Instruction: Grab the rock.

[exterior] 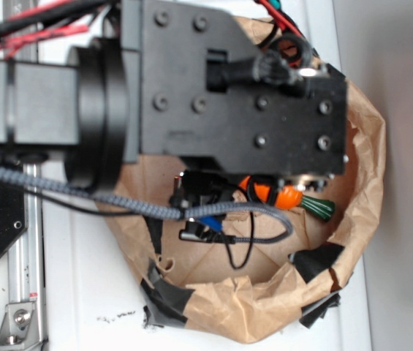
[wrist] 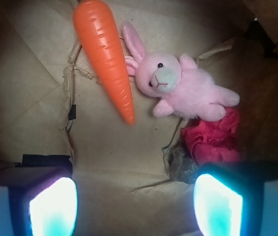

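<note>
A WidowX arm hangs over a taped brown paper bag, its gripper spread wide and empty inside. The rock, a small mottled grey-brown lump, lies on the bag floor just inside the right-hand finger in the wrist view, tucked against a crumpled red cloth below a pink plush bunny and a toy carrot. The grab appears not yet made: the jaws likely need to shift toward the rock, descend and close.

A crumpled brown paper bag sits on the white surface; on its creased floor lie the carrot, pink bunny, red cloth lump and rock
</note>
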Robot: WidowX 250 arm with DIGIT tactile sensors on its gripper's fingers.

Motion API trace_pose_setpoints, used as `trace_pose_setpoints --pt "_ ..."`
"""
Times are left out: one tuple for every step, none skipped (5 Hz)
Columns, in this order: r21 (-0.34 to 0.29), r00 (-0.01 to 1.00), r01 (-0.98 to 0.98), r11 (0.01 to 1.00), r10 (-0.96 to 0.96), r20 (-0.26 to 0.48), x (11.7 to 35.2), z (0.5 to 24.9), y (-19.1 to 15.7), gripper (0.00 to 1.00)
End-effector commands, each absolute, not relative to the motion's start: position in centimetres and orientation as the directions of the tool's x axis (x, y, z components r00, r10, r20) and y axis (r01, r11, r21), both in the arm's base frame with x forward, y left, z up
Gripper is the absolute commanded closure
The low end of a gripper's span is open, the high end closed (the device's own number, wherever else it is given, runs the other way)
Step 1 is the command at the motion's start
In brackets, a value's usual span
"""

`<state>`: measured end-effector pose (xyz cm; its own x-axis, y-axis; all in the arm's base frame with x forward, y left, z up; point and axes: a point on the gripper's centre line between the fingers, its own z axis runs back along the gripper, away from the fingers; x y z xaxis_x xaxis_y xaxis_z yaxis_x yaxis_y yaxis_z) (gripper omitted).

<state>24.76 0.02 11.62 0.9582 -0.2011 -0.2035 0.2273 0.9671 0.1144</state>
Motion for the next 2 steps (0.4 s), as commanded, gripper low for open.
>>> trace_pose_setpoints --pt "0.123 0.961 0.244 0.962 -0.223 -0.163 24.7 12.3 -0.5 0.00" --pt "0.082 0.979 0.140 0.987 -0.126 -0.159 24.3 8.9 1.2 0.00"
